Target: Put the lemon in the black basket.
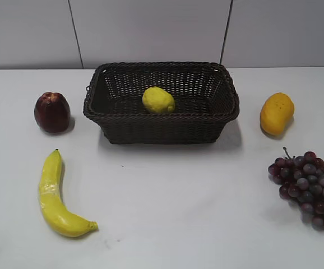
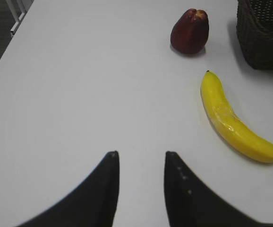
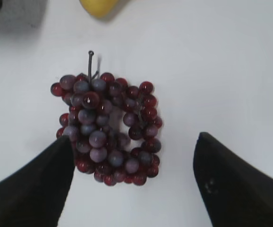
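Yellow lemon point(image 1: 158, 100) lies inside the black basket point(image 1: 162, 133) on my exterior feed, long axis roughly left-right. My left wrist shows the left gripper point(image 2: 141, 160) with jaws slightly parted, empty, over bare counter point(image 2: 80, 94). My right wrist shows the right gripper point(image 3: 134, 142) with jaws wide apart, empty, above the grapes point(image 3: 108, 135).

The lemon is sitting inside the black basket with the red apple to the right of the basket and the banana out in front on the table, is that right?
Not quite. In the exterior view the lemon does sit inside the black basket, and the banana lies in front on the table, but the red apple is to the left of the basket, not the right.
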You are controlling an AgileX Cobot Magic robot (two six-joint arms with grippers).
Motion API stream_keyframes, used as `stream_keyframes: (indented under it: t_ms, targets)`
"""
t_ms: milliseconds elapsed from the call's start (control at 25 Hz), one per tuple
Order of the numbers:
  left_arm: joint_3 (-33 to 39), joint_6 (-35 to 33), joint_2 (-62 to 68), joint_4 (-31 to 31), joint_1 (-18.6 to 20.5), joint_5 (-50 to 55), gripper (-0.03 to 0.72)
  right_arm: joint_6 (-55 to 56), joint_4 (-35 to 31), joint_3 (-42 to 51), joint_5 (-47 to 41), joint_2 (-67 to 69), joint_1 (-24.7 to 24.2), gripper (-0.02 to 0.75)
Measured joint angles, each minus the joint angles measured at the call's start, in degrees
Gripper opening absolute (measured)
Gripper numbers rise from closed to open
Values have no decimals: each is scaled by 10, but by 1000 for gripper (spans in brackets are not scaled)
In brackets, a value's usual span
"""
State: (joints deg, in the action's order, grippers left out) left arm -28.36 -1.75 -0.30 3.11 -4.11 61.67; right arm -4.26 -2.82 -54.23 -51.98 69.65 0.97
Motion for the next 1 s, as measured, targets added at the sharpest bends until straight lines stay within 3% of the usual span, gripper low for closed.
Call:
stream_keyframes:
  t_ms: [480,1000]
  targets:
    - [0,0,0,0,0,0,239,0,0,205,-32,-277,0,593]
    - [0,0,0,0,0,0,239,0,0,251,-71,-493,0,593]
